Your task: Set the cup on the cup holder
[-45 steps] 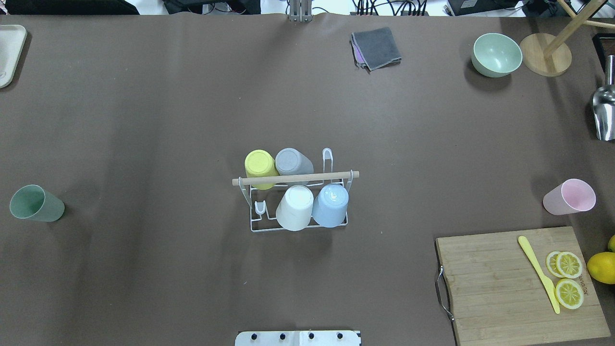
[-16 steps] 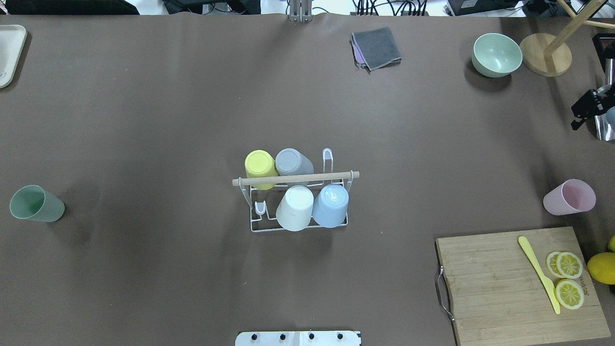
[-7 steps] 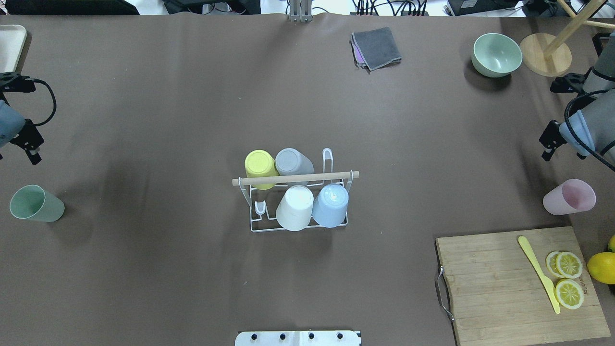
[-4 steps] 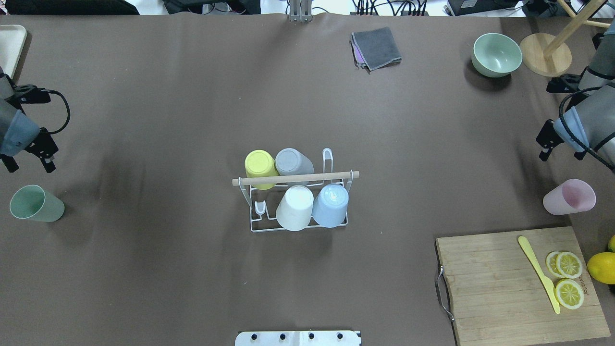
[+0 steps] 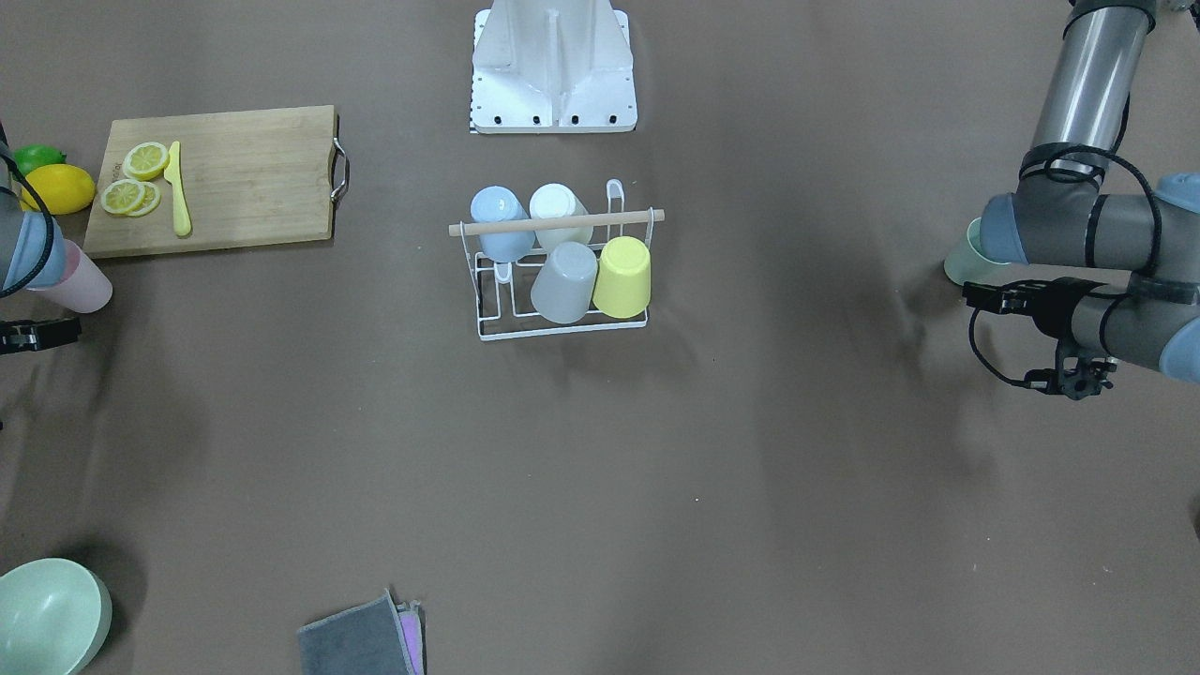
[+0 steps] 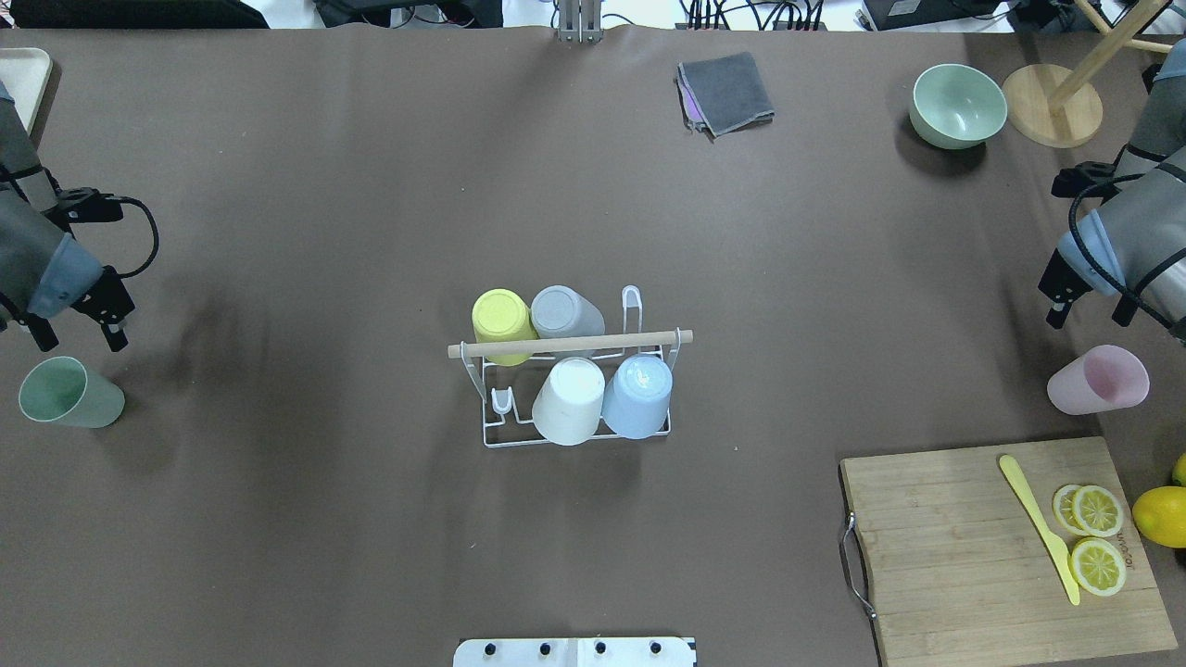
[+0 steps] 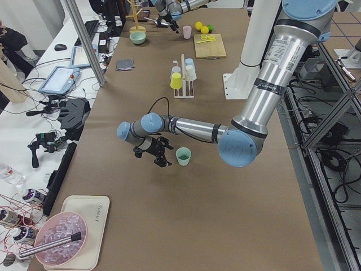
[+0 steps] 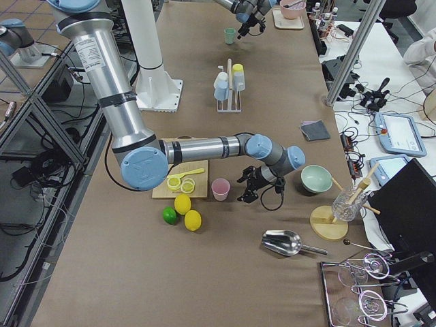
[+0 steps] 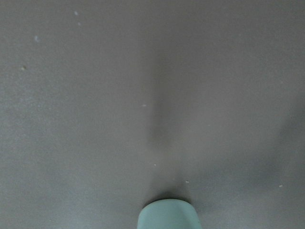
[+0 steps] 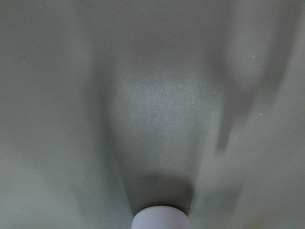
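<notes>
hovering low over the brown table (image 6: 371, 185) with both arms, i hold my left fingers (image 6: 82, 339) spread apart and empty. the pale green plastic cup (image 6: 69, 393) lies just below them at the left edge of the overhead frame. my right fingers (image 6: 1086, 313), also apart and empty, sit just above the pale pink plastic cup (image 6: 1099, 380) at the right edge. both cups stand upright, mouths up, long axis vertical. neither arm looks clearly nearer its cup. the white wire cup holder with a wooden rod handle (image 6: 500, 443) stands mid-frame, well apart from both, carrying four inverted cups (image 6: 567, 412); i judge two prongs (image 6: 501, 400) free.
</notes>
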Controlling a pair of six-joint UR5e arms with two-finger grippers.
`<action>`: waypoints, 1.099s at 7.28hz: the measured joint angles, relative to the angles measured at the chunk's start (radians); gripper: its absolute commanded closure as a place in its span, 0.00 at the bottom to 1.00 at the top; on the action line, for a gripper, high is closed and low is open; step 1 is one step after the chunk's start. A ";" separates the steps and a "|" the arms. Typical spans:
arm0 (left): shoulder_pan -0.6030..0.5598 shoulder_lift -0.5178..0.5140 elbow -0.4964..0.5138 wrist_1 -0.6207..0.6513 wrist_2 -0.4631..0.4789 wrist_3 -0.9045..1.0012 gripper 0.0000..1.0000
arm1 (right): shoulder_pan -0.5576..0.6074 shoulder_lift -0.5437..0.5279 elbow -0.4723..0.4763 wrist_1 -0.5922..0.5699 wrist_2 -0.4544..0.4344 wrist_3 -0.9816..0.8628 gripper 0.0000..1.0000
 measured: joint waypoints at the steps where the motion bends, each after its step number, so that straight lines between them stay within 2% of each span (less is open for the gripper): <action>1: 0.014 0.001 0.002 0.014 -0.012 0.000 0.02 | -0.007 0.001 -0.002 -0.017 0.000 -0.002 0.09; 8: 0.080 0.013 0.019 0.147 -0.041 0.081 0.02 | -0.049 -0.004 -0.011 -0.132 0.010 -0.075 0.09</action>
